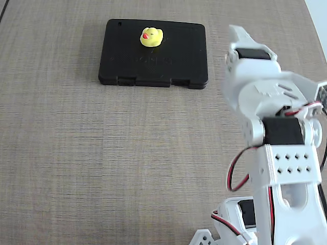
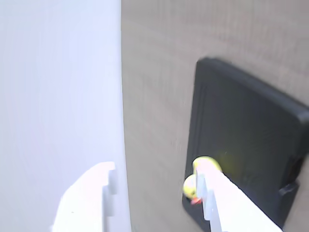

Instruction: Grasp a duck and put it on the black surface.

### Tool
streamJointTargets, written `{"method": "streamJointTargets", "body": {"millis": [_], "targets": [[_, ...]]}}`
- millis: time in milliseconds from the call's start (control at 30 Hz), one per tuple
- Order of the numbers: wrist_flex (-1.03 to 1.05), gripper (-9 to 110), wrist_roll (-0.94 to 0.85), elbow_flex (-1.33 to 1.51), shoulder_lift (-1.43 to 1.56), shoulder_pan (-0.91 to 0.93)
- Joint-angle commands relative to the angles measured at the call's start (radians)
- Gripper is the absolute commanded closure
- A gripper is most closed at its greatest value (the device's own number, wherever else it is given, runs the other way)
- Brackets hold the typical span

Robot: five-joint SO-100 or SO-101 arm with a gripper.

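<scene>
The small yellow duck (image 1: 151, 37) with a red-orange beak sits upright on the black slab (image 1: 173, 61), near its far edge. My white gripper (image 1: 240, 38) is to the right of the slab, apart from it and holding nothing. In the wrist view the gripper (image 2: 154, 171) is open, with its two white fingers (image 2: 89, 193) well apart. The duck (image 2: 197, 180) shows there partly behind the right finger, on the slab (image 2: 246, 140).
The table (image 1: 102, 153) is a woven brown-grey surface. My white arm with black motors and red and black wires (image 1: 276, 153) fills the lower right of the fixed view. A pale wall or edge (image 2: 58, 87) fills the left of the wrist view.
</scene>
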Motion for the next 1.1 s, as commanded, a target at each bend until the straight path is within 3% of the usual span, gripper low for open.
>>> {"method": "streamJointTargets", "body": {"millis": [0, 67, 267, 667, 1067], "targets": [[0.002, 99, -0.005, 0.149, 0.288, 0.035], [0.002, 104, -0.005, 0.225, 0.370, 0.035], [0.084, 100, 0.005, 0.373, 0.512, 0.034], [0.526, 102, 0.006, 0.347, 0.655, 0.000], [0.644, 102, 0.006, 0.314, 0.655, -0.028]]}}
